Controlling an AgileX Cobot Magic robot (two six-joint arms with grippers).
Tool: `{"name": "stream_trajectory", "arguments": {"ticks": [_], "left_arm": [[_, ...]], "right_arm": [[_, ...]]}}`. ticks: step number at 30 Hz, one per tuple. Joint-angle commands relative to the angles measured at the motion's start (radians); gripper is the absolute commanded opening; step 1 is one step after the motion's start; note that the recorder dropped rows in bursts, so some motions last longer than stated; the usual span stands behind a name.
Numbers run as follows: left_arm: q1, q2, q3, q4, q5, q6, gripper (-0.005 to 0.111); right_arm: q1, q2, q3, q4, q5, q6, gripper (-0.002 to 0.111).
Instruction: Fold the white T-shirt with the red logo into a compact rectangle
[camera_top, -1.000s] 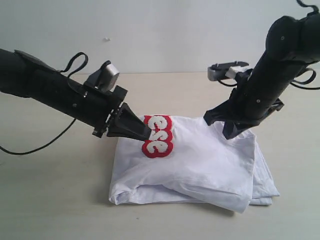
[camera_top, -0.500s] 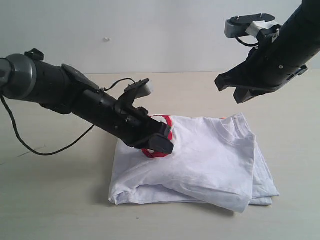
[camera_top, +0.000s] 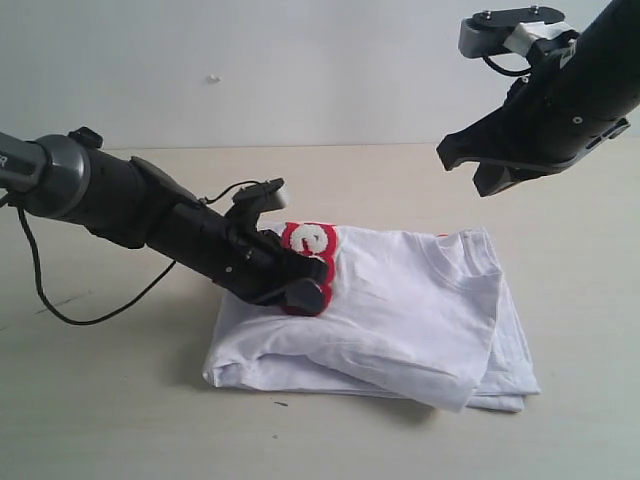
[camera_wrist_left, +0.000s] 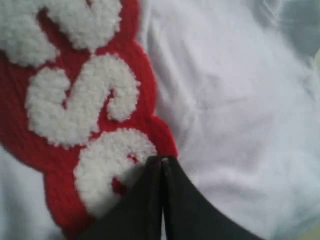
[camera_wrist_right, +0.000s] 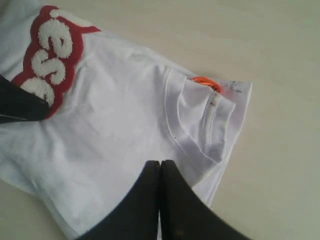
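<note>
Both pinched together: my left gripper (camera_wrist_left: 162, 161) is pressing the red logo (camera_wrist_left: 75, 100); both my grippers are seeing the white T-shirt (camera_wrist_right: 125, 125), only the right one its orange tag (camera_wrist_right: 206, 83).

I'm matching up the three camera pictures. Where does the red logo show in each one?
Exterior view: the red logo lies left of centre on the white T-shirt, partly under the left gripper.
Left wrist view: it fills the picture's left half.
Right wrist view: it sits in the picture's upper left corner.
Shared landmark: the left gripper's shut tip at the logo's end.
</note>
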Motion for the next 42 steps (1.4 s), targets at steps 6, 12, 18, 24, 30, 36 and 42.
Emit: {"name": "stream_trajectory", "arguments": {"ticks": [6,12,18,24,30,36,42], "left_arm": [[0.084,0.012,0.001,0.048,-0.008,-0.057,0.000],[0.088,0.012,0.001,0.217,-0.006,-0.161,0.000],[0.114,0.012,0.015,0.268,0.017,-0.188,0.000],[0.121,0.012,0.019,0.268,0.034,-0.188,0.000],[0.121,0.012,0.019,0.268,0.083,-0.183,0.000],[0.121,0.012,0.019,0.288,0.147,-0.197,0.000],[0.127,-0.003,0.019,0.354,0.149,-0.231,0.000]], "right_arm": [[-0.001,-0.011,-0.003,-0.001,-0.003,-0.010,0.000],[-0.001,0.027,-0.001,0.014,0.144,-0.082,0.000],[-0.001,0.177,0.027,0.152,0.148,-0.187,0.000],[-0.001,0.338,0.027,0.148,0.037,-0.192,0.000],[-0.001,0.453,0.027,0.206,-0.141,-0.183,0.000],[-0.001,0.486,0.025,0.271,-0.277,-0.187,0.000],[-0.001,0.447,0.025,0.283,-0.275,-0.212,0.000]]}}
